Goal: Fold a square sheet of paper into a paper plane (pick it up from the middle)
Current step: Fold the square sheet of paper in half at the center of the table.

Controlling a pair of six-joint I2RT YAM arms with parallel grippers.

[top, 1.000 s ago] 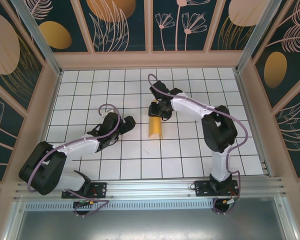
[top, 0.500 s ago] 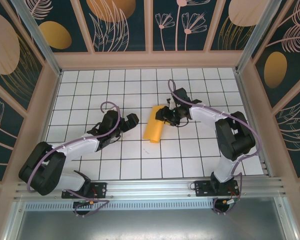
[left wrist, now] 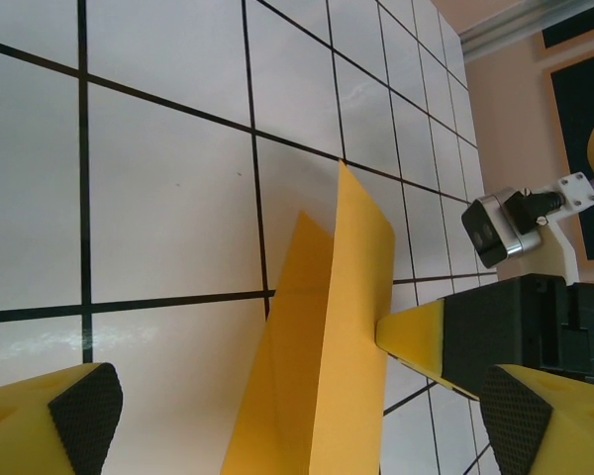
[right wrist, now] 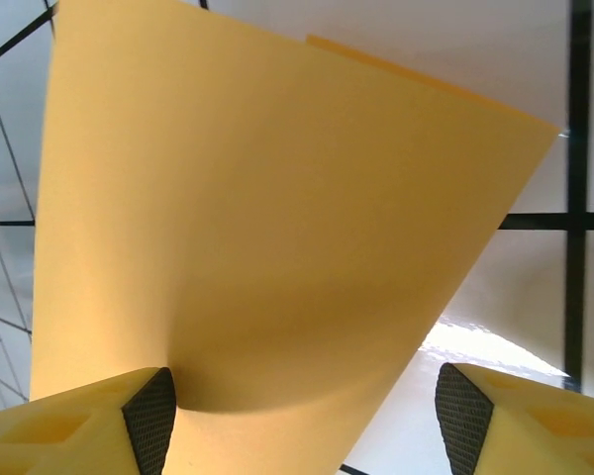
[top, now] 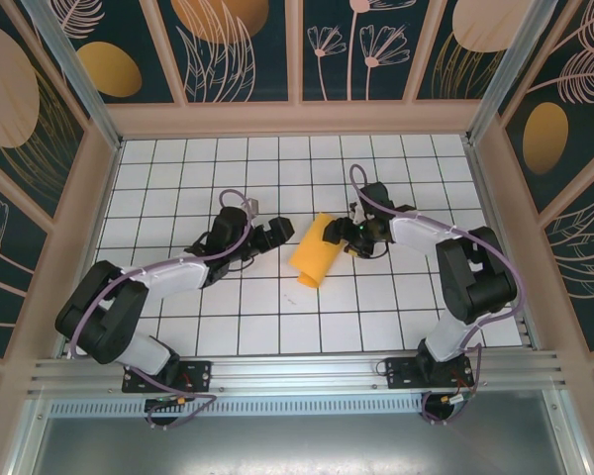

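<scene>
Jaws on the left gripper (top: 269, 236) stand wide open. In the left wrist view its pads sit on either side of the paper (top: 312, 255) and touch nothing. The right gripper (top: 346, 235) also has its jaws apart. In its own view one pad (right wrist: 150, 416) touches the paper's lower edge, while the second pad (right wrist: 463, 424) stands clear, so nothing is pinched.

The paper is plain orange-yellow and folded over into a narrow band. It lies between the two grippers, slanting from upper right to lower left in the top view. Its right end is raised against a right finger, and the left wrist view shows a crease standing up as a ridge with a pointed corner.

It sits near the middle of the bench (top: 178, 188), well apart from the walls (top: 107, 208) and the near rail (top: 297, 371). Free grid squares lie beyond it and on the near side, and the arms close in on both flanks.

A second ago the right gripper was over the paper's far end. It has since swung out to the right and its jaws have widened. The paper has tipped onto a slant, and the left gripper has moved in closer.
</scene>
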